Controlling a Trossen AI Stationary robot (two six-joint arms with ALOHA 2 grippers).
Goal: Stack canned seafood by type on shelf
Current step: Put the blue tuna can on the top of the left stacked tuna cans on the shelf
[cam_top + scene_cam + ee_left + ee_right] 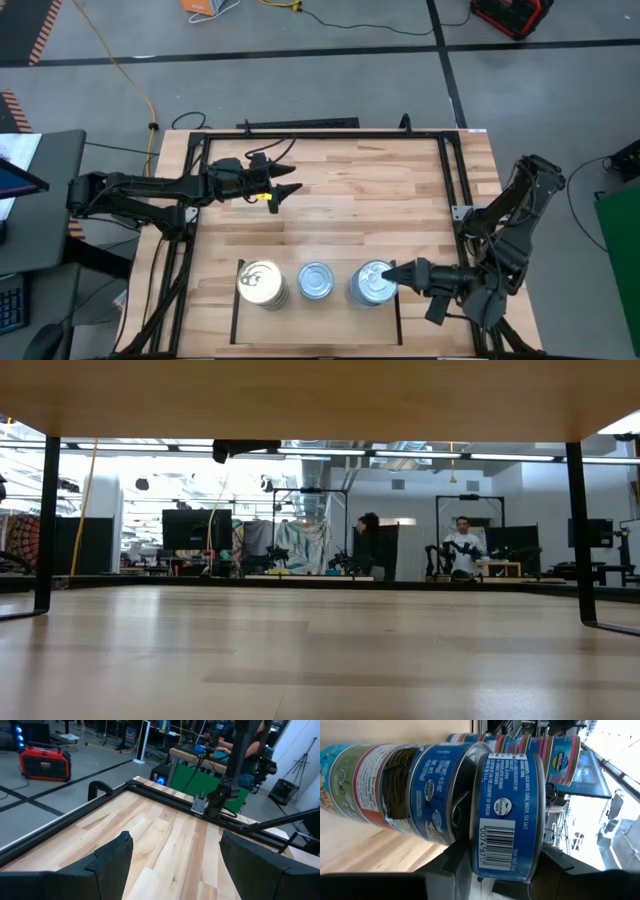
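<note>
Blue-sided tin sits clamped between the right end effector fingers, atop the shelf's rightmost stack.

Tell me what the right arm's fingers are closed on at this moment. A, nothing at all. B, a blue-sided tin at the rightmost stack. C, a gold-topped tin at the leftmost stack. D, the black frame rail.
B: the right wrist view shows the right gripper with its fingers clamped on a blue-sided tin, and the high view puts it at the rightmost stack.

A robotics lab: robot rigs, monitors, taped concrete floor.
</note>
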